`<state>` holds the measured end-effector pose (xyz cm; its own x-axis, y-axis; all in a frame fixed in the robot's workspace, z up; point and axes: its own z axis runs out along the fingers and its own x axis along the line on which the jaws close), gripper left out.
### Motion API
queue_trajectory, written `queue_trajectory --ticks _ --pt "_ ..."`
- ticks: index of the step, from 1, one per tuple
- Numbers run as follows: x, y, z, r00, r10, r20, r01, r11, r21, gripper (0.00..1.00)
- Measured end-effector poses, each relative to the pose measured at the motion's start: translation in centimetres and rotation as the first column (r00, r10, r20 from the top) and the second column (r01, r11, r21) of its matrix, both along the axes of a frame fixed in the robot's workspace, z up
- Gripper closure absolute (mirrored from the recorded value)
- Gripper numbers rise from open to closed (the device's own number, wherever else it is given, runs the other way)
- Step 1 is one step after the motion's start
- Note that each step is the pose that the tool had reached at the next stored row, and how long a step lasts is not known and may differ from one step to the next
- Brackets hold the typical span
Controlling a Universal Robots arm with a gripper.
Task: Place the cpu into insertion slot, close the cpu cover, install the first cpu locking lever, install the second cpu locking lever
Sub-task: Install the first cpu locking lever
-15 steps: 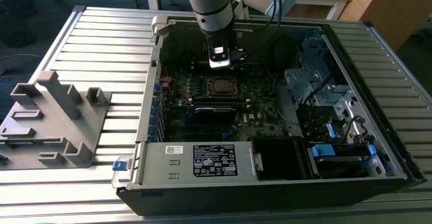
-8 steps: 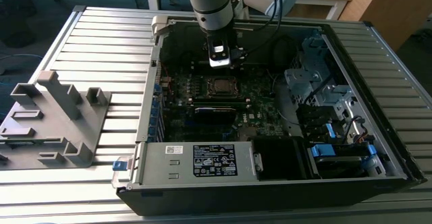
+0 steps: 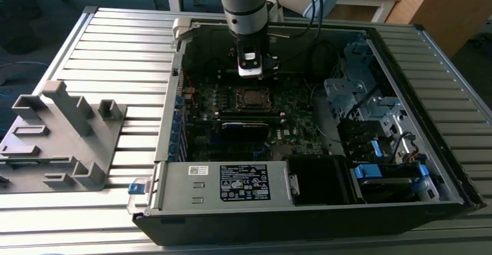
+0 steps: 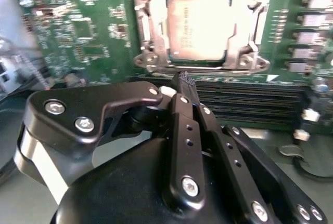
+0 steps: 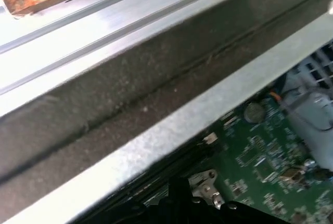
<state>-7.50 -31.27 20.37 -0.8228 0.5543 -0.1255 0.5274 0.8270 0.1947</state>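
Silver-grey, the cpu (image 4: 199, 26) lies seated in the insertion slot (image 4: 171, 57) on the green motherboard (image 4: 78, 31), with the cpu cover (image 4: 143, 24) framing it on all sides in the second wrist view. Just beside the socket's edge, the gripper (image 4: 186, 81) has its black fingers (image 4: 182, 115) pressed together with nothing between them. In the exterior view the arm (image 3: 244, 7) stands over the open computer case (image 3: 173, 140), the gripper (image 3: 250, 72) just behind the slot (image 3: 252, 98).

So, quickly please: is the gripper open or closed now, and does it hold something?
Gripper: closed, black fingers pressed together and holding nothing, just short of the silver-grey square cpu lying in its socket under the silvery metal cover frame.
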Motion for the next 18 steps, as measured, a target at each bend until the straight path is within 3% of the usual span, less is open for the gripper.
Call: queue_trajectory --ticks 2,3,10,14,18 --pt "0.09 0.0 -0.02 0.9994 0.0 -0.0335 0.0 1.0 -0.0008 0.89" --pt "0.11 0.0 -0.02 0.9991 0.0 -0.0426 0.0 1.0 -0.0017 0.89" --pt "0.12 0.0 -0.02 0.9991 0.003 -0.0431 -0.003 1.0 -0.0023 0.89" --pt "0.12 0.0 -0.02 0.9978 0.05 -0.0431 -0.05 0.9987 -0.0023 0.89" --pt "0.12 0.0 -0.04 0.9932 0.109 -0.043 -0.109 0.9941 -0.0023 0.89"
